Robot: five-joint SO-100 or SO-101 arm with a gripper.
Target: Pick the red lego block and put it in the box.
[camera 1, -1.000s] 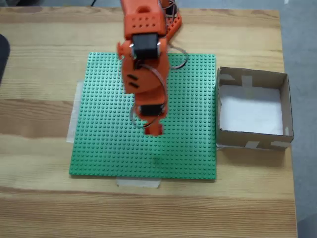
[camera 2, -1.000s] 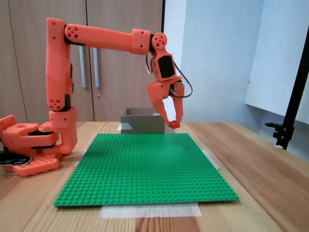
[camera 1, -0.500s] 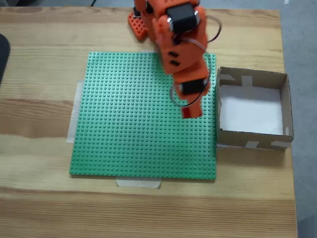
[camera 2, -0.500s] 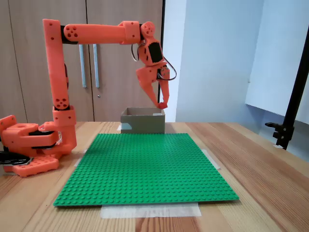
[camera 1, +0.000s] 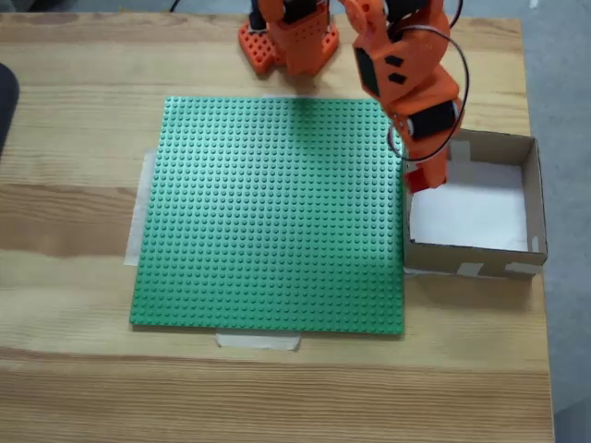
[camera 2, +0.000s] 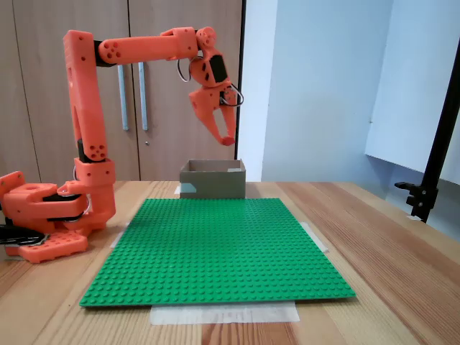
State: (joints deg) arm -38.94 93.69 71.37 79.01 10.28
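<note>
Fixed view: fingers [camera 2: 226, 139] closed above box [camera 2: 213, 180].

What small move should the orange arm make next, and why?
Probably shift the gripper a little right in the top-down fixed view, toward the white middle of the shallow brown cardboard box. The small red lego block seems pinched in its tips, high above the box's left wall; opening here might drop it on the rim.

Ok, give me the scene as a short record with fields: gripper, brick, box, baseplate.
gripper: orange two-finger gripper raised over the box's near-left edge, seen high above it in the other fixed view
brick: small red piece at the fingertips, too blurred to confirm
box: shallow brown cardboard box, white bottom bare
baseplate: green studded plate, nothing on it
</note>
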